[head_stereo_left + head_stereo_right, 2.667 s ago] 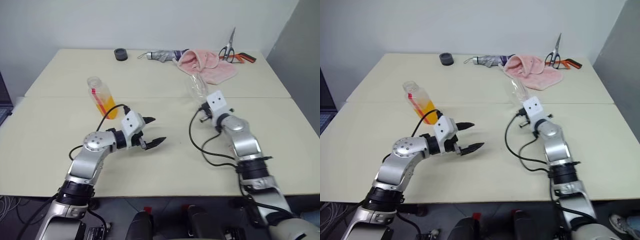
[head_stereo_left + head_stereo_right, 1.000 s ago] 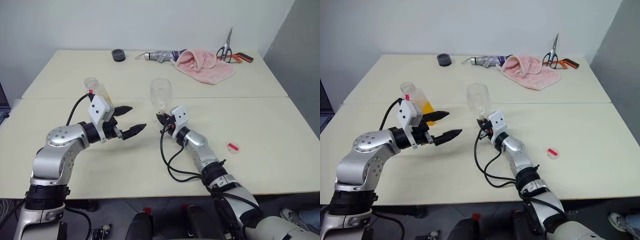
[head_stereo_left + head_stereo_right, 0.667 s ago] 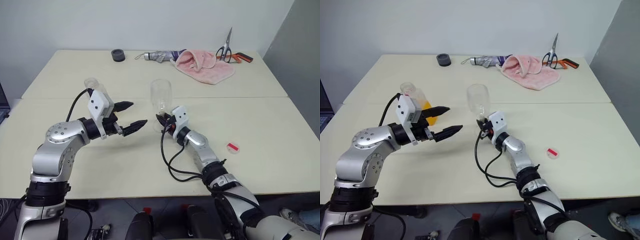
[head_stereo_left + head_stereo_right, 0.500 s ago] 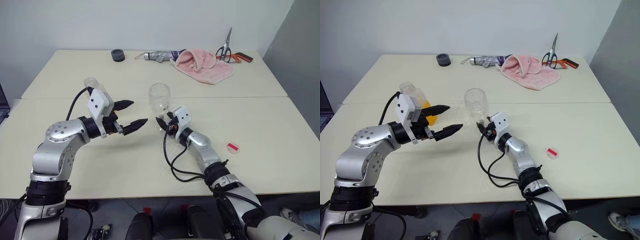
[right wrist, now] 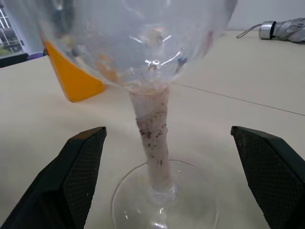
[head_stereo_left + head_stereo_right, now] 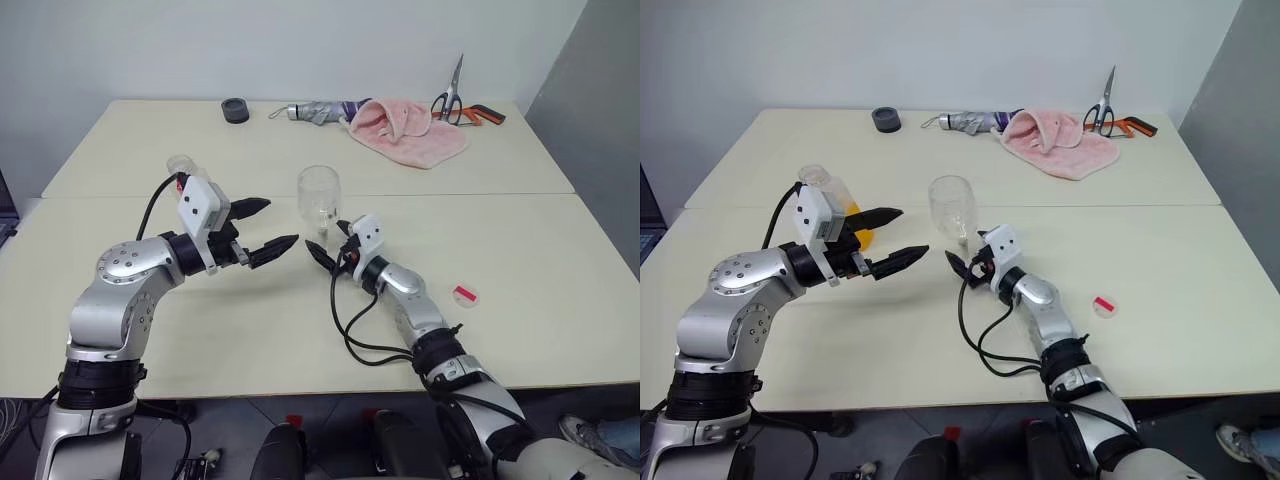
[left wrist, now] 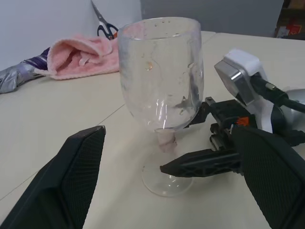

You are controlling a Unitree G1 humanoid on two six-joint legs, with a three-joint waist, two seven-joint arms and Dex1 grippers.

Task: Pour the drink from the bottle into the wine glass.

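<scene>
Standing upright and empty near the middle of the bench (image 6: 560, 330), the wine glass (image 6: 320, 205) is in place, but no pouring has begun. The right hand (image 6: 332, 252) sits just beside the glass's stem with its fingers spread, gripping nothing. The left hand (image 6: 268, 225) hovers to the glass's left, fingers wide apart and empty too. Behind it stands the bottle (image 6: 830, 205), orange drink (image 6: 855, 222) in its lower part and its neck apparently uncapped; a small red-and-white cap (image 6: 465, 294) lies on the bench to the right. Grasping the bottle, carrying it over and tipping it all remain to be done.
</scene>
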